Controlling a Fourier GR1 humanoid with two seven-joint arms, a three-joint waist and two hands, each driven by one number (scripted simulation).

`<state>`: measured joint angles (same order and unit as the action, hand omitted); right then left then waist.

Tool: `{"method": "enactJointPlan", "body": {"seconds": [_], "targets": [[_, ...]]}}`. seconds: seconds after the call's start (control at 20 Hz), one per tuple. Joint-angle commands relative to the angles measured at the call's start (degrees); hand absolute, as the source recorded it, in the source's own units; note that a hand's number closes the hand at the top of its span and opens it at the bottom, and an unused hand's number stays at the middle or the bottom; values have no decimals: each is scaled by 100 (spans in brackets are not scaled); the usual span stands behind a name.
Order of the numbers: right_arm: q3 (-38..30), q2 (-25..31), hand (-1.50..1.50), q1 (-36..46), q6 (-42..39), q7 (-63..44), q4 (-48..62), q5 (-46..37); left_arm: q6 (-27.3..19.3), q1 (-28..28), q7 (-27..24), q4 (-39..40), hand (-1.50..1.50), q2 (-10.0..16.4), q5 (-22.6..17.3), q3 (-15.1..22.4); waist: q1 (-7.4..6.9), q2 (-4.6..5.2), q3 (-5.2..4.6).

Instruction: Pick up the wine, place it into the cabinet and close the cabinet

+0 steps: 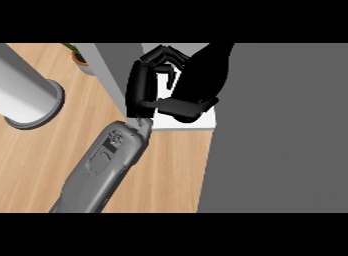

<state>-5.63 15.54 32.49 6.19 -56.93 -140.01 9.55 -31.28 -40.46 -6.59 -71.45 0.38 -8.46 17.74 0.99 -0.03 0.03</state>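
The wine bottle [205,70] is held in the left hand [141,82], fingers and thumb curled round it, over a white shelf [183,125] just beside a grey cabinet panel [109,65]. A potted plant [79,57] and a grey cylinder [18,85] are seen on the wooden tabletop [29,160]

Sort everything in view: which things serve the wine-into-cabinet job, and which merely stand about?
Job: wine bottle; cabinet; left hand, curled round the bottle.
Standing about: potted plant; grey cylinder.
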Motion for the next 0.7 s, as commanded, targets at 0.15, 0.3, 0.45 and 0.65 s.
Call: {"method": "enactJointPlan", "body": {"seconds": [0.15, 0.3, 0.45, 0.65], "targets": [[-15, -108, -150, -162, -58, -116, -325, 493, -292, -205, -486, 787, 150, -37, -83, 231, 1, 5, -3], [-291, -103, -150, -348, -218, 69, -446, 768, 51, -82, -1091, 1267, 150, -37, -329, -27, 20, 15, -1], [-159, -192, -150, -556, -271, 199, -594, 651, -271, -208, -1013, 1273, 150, -37, -560, 314, 20, 8, 0], [-199, -15, -150, 126, -48, -358, -338, 765, -83, -305, -1418, 1810, 150, -38, -924, 238, 36, 8, -6]]}}
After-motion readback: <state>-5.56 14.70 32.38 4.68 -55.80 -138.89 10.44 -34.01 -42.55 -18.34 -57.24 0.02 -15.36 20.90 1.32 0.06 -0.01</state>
